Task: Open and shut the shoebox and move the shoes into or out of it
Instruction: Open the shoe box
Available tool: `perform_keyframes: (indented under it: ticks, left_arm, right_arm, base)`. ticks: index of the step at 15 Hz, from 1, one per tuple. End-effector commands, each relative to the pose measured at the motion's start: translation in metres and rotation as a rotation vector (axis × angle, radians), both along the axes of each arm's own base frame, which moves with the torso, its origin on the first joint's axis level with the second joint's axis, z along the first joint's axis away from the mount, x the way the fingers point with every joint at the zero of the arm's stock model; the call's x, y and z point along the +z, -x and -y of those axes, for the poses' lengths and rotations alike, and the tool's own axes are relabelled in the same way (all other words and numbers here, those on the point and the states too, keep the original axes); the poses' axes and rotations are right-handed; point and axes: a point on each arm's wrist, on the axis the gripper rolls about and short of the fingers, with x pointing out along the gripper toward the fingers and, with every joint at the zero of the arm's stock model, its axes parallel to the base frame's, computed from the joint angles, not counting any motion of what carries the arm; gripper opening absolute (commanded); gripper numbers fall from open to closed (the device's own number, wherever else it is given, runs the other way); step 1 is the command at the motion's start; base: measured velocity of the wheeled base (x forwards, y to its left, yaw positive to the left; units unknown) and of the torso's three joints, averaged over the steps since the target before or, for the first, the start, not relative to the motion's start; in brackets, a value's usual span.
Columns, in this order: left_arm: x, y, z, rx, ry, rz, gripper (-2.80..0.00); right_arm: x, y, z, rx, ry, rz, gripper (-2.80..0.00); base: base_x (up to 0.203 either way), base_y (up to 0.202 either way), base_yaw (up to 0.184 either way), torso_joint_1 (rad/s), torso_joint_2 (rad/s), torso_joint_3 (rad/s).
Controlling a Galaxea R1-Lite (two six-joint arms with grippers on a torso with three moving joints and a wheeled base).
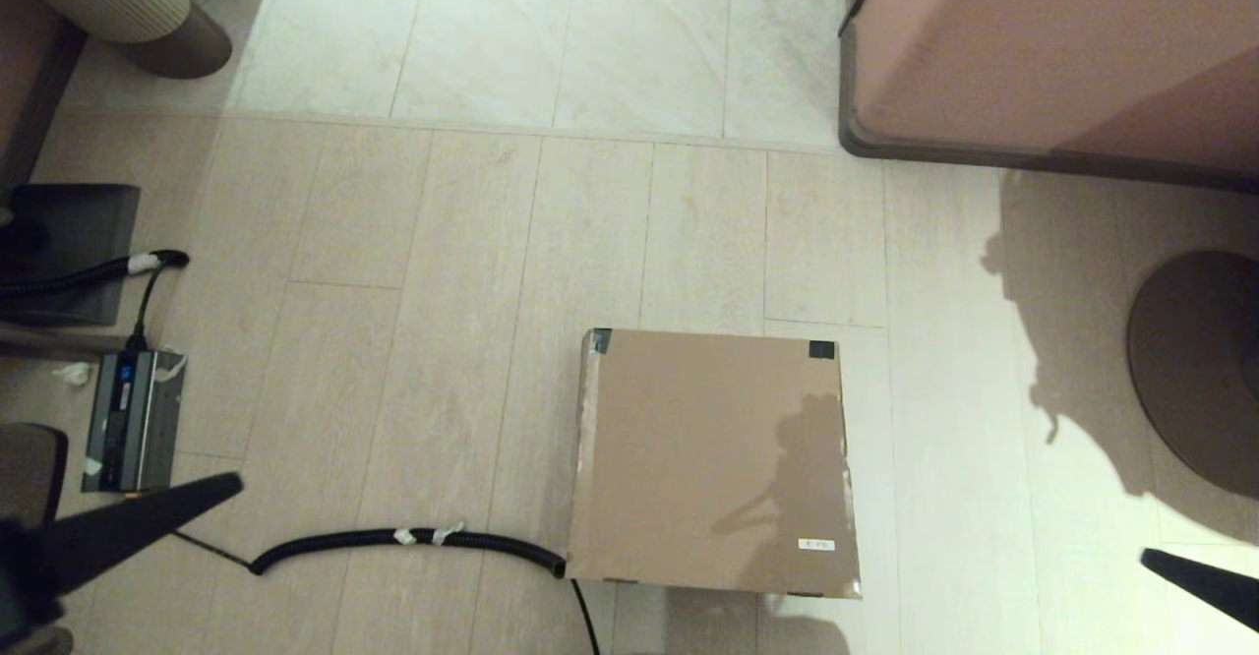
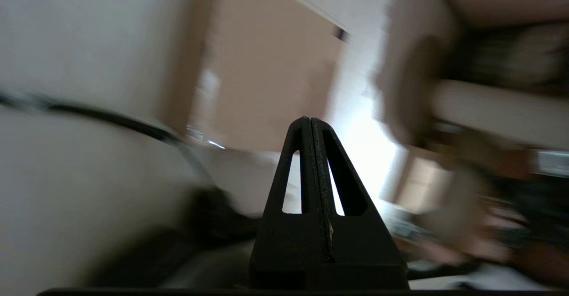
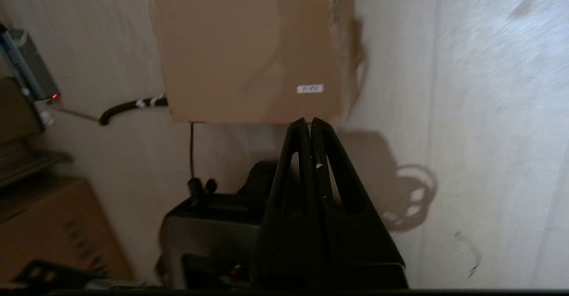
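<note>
1. Left gripper (image 1: 231, 483) low at the near left corner of the head view, fingers pressed flat together with nothing between them, well apart from the shoebox (image 1: 713, 463).
2. Right gripper (image 1: 1149, 559) at the near right edge, likewise closed and empty, well clear of the box's right side.
3. Shoebox on the floor (image 1: 443, 242) near the middle, lid down flat, dark tape (image 1: 821, 349) on the two far corners.
4. Open floor beyond the box and to both sides; black corrugated hose (image 1: 413, 538) touching the near left corner; pinkish furniture block (image 1: 1052, 45) far right; round base (image 1: 1195, 370) at the right edge.
5. Grey device (image 1: 133, 422) on the floor at left, just beyond the left gripper.
6. Right wrist view only: near edge of the box seen just past the fingertips, plus a thin black cable (image 3: 192, 149) running from under it.
7. Left wrist view badly smeared; box probably the tan panel ahead.
8. Small white label (image 1: 815, 544) near the near right corner of the lid; writing too small to read.
</note>
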Motion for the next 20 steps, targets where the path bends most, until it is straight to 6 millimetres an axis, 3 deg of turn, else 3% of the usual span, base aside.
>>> perform_keyframes:
  ticks: [1, 5, 7, 9, 12, 14, 17, 20]
  left_arm:
    - [-0.028, -0.07, 0.004, -0.056, 0.108, -0.259, -2.8]
    - [-0.079, -0.149, 0.012, -0.163, 0.226, -0.403, -2.8]
    - [-0.097, -0.176, 0.017, -0.202, 0.244, -0.392, -2.8]
    - [-0.101, -0.189, 0.037, -0.279, 0.24, -0.368, -2.8]
    - [-0.11, -0.197, 0.067, -0.271, 0.179, -0.366, -2.8]
    - [-0.113, -0.2, 0.077, -0.257, 0.12, -0.333, -2.8]
    - [-0.109, -0.2, 0.093, -0.278, 0.095, -0.305, -2.8]
    - [-0.108, -0.202, 0.106, -0.282, 0.08, -0.292, -2.8]
  right_arm:
    - [-0.034, -0.074, -0.001, 0.045, -0.05, -0.292, -2.8]
    - [-0.092, -0.157, 0.001, 0.154, -0.112, -0.326, -2.8]
    - [-0.122, -0.183, 0.008, 0.196, -0.119, -0.279, -2.8]
    - [-0.148, -0.2, 0.017, 0.215, -0.12, -0.222, -2.8]
    - [-0.181, -0.21, 0.024, 0.215, -0.116, -0.185, -2.8]
    - [-0.198, -0.212, 0.025, 0.209, -0.106, -0.152, -2.8]
    - [-0.244, -0.205, 0.025, 0.177, -0.092, -0.188, -2.8]
    - [-0.252, -0.204, 0.024, 0.166, -0.08, -0.179, -2.8]
  base:
    - [0.0, 0.0, 0.0, 0.0, 0.0, 0.0]
    - [0.0, 0.0, 0.0, 0.0, 0.0, 0.0]
    - [0.0, 0.0, 0.0, 0.0, 0.0, 0.0]
    - [0.0, 0.0, 0.0, 0.0, 0.0, 0.0]
    - [0.0, 0.0, 0.0, 0.0, 0.0, 0.0]
    - [0.0, 0.0, 0.0, 0.0, 0.0, 0.0]
    - [0.0, 0.0, 0.0, 0.0, 0.0, 0.0]
    - [0.0, 0.0, 0.0, 0.0, 0.0, 0.0]
